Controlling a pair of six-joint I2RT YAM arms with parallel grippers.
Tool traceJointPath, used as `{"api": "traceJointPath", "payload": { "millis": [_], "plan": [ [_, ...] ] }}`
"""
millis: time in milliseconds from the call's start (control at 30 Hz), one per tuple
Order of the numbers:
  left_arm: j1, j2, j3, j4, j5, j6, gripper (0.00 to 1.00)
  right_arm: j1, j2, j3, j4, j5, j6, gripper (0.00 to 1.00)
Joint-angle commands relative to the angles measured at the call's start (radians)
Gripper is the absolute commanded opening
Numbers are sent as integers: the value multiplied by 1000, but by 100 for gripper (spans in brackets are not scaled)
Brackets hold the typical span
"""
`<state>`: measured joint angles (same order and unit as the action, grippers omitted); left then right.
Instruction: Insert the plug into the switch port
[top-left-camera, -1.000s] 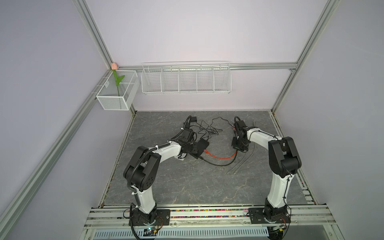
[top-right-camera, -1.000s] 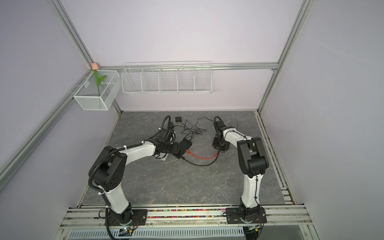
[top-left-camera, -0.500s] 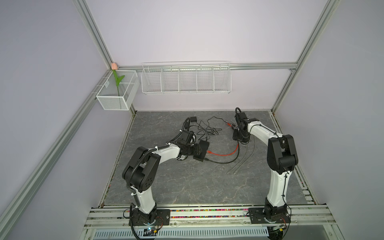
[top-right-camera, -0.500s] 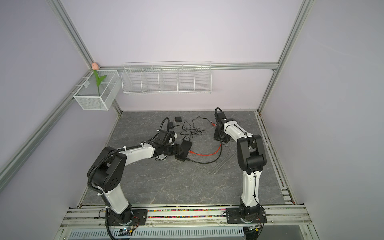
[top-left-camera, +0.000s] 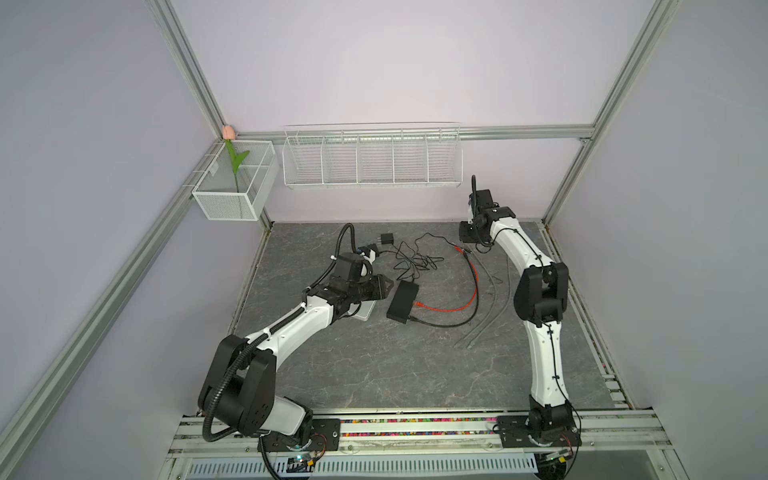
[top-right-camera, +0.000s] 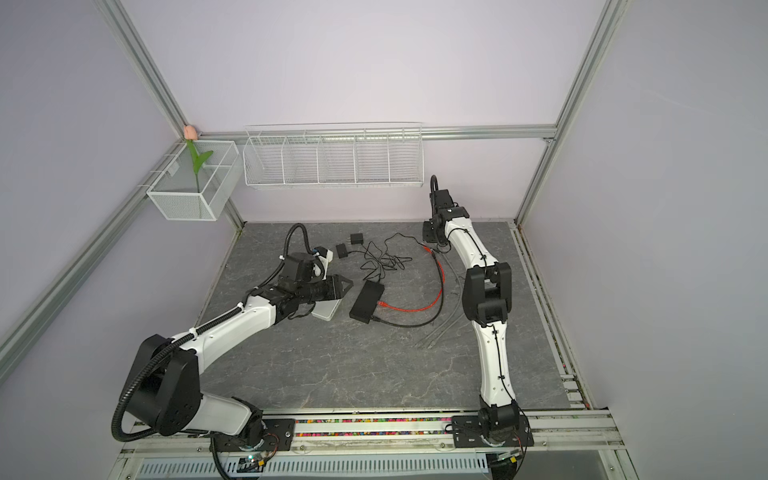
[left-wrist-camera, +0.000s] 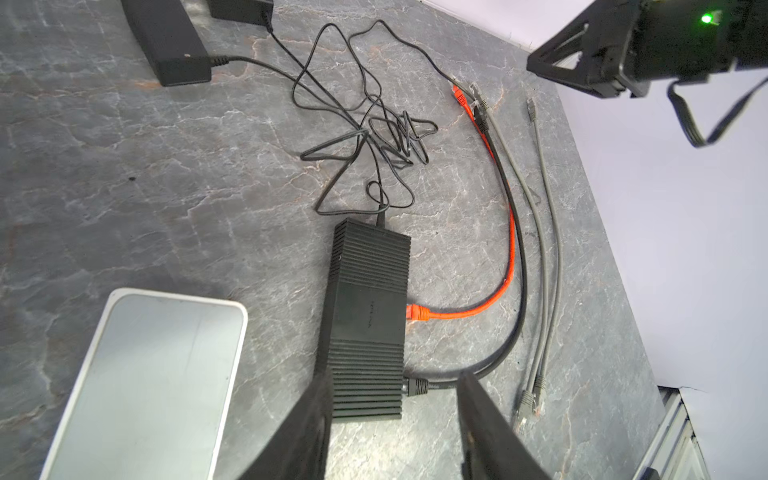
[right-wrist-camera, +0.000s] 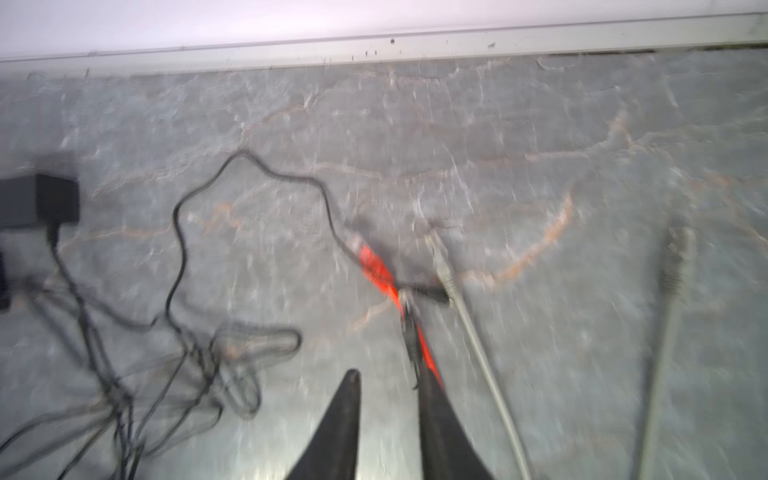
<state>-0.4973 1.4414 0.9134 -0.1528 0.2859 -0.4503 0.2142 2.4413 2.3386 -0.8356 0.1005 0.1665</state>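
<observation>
While right end effector, slightly spread, empty, has orange plug just ahead, axis roughly in line, switch sits by left arm

Shows a grey, veined tabletop with a black switch lying flat near centre and a white slab just beside it at its 9 o'clock. Finds an orange cable and a black cable plugged into the switch's 3 o'clock side, both curving off toward 1 o'clock and ending close together there, with two grey cables loose alongside. Puts a tangled thin black cord at the switch's 12 o'clock, near two small black adapters toward 11 o'clock.
</observation>
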Motion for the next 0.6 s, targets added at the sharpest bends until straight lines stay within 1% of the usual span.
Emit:
{"api": "traceJointPath", "payload": {
  "millis": [0,67,200,567],
  "plan": [
    [6,-29,-25,-17,-10,23,48,-2,87,140,-138,-29,-120,25],
    [9,-39,-28,-22,-16,24,48,-2,120,190,-151,-30,-147,25],
    [17,-52,-34,-28,-19,26,48,-2,123,167,-91,-44,-202,26],
    [28,-59,-53,-20,-11,24,48,-1,195,198,-76,-4,-334,35]
  ]
}}
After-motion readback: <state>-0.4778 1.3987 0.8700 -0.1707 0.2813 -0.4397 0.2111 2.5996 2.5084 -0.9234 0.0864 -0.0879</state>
